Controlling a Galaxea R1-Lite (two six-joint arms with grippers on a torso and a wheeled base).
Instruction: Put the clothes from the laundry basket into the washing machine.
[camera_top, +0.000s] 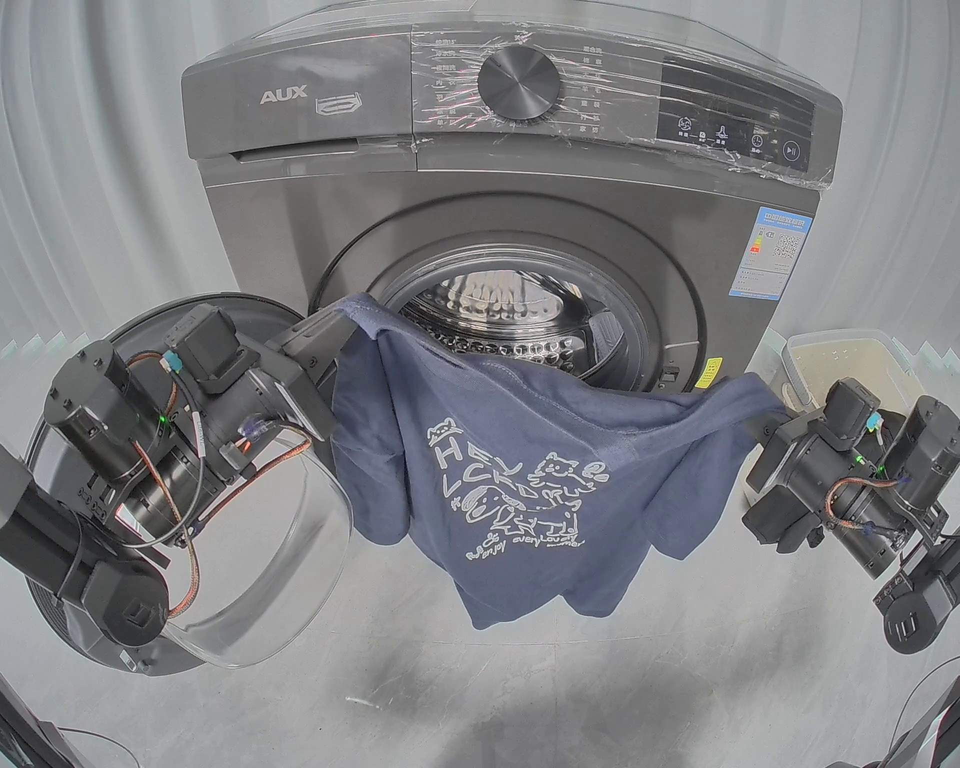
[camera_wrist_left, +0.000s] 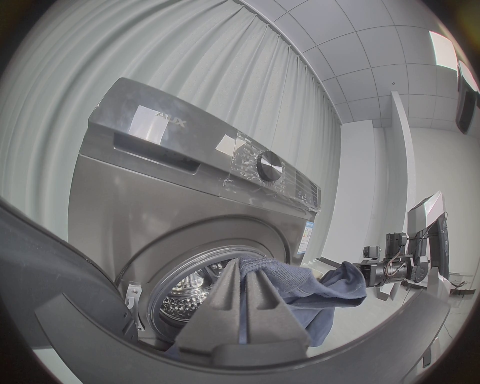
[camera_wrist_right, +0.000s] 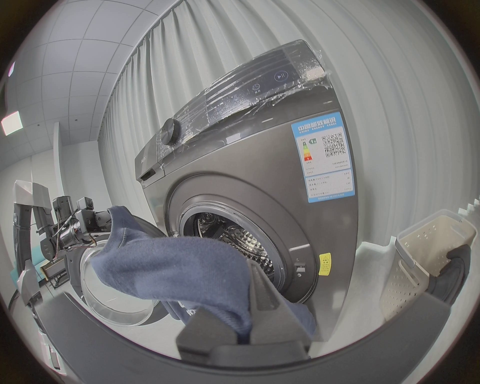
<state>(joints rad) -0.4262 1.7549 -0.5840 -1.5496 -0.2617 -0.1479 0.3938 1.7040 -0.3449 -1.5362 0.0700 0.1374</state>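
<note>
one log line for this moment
left gripper: shut on t-shirt | right gripper: shut on t-shirt | t-shirt: stretched before open drum | door: open

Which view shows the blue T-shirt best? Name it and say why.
The head view: the blue T-shirt hangs spread between the left gripper and right gripper before the washing machine, its print fully visible. Each wrist view gives a bunched edge clamped in that arm's gripper.
</note>
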